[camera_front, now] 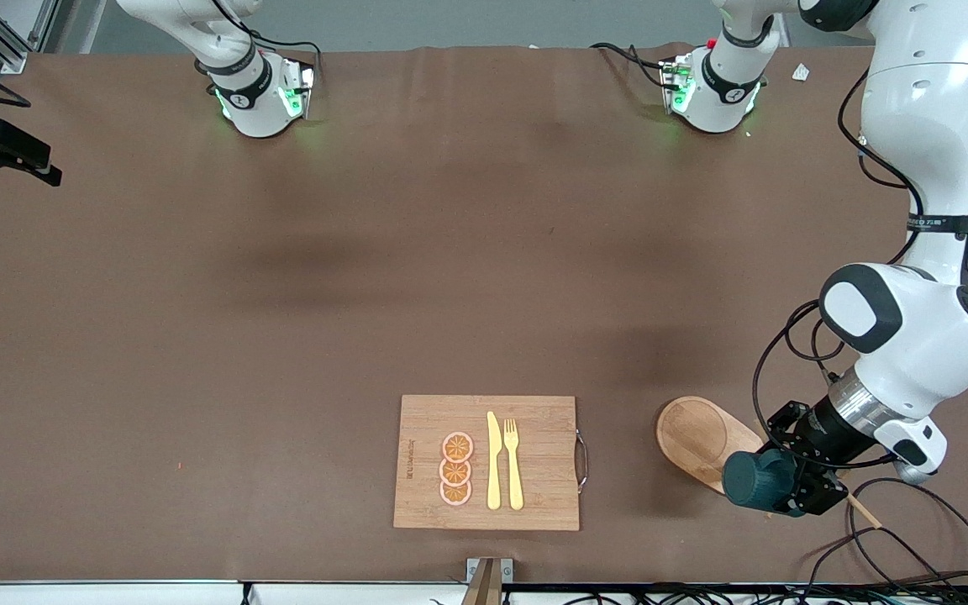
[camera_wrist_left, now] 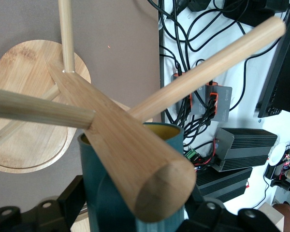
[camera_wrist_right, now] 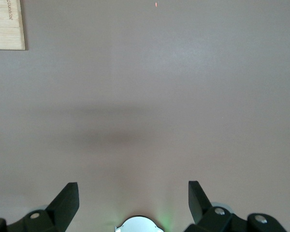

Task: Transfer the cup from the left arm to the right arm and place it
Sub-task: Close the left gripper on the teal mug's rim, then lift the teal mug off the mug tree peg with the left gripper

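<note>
The dark teal cup is on its side in my left gripper, which is closing on it, over the table's front edge at the left arm's end. In the left wrist view the cup shows its mustard-yellow inside between the fingers. The wooden peg rack's post and pegs cross right in front of it. The rack's oval base lies beside the cup. My right gripper is open and empty above bare table; it shows at the left edge of the front view.
A bamboo cutting board with three orange slices, a yellow knife and a yellow fork lies near the table's front edge at the middle. Cables and boxes lie past the table edge.
</note>
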### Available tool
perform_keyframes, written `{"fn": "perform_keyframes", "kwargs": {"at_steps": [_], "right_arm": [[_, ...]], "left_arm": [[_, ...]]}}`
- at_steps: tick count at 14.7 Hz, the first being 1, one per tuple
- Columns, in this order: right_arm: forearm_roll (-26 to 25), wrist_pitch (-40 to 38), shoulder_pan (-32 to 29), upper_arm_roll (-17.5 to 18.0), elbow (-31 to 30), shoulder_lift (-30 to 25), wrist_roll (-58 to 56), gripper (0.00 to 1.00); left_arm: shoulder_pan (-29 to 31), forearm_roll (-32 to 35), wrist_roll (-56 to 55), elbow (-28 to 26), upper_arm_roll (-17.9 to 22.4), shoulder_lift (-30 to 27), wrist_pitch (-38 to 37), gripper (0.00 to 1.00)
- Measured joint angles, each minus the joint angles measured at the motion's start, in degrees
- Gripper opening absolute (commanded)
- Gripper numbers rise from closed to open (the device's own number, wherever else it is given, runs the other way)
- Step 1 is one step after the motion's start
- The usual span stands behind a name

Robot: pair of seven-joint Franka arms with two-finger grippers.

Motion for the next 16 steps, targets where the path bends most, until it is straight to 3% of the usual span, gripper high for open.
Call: {"fn": "perform_keyframes", "kwargs": {"at_steps": [10, 16], "right_arm": [[0.0, 0.0, 0.0, 0.0, 0.0, 0.0, 0.0, 1.0], [0.0, 0.0, 0.0, 0.0, 0.0, 0.0, 0.0, 1.0]], "left_arm": [[-0.6, 0.0, 0.0, -0.2, -0.1, -0.9, -0.1, 0.82], [-0.4, 0.0, 0.0, -0.6, -0.1, -4.6, -6.6, 0.82]]}}
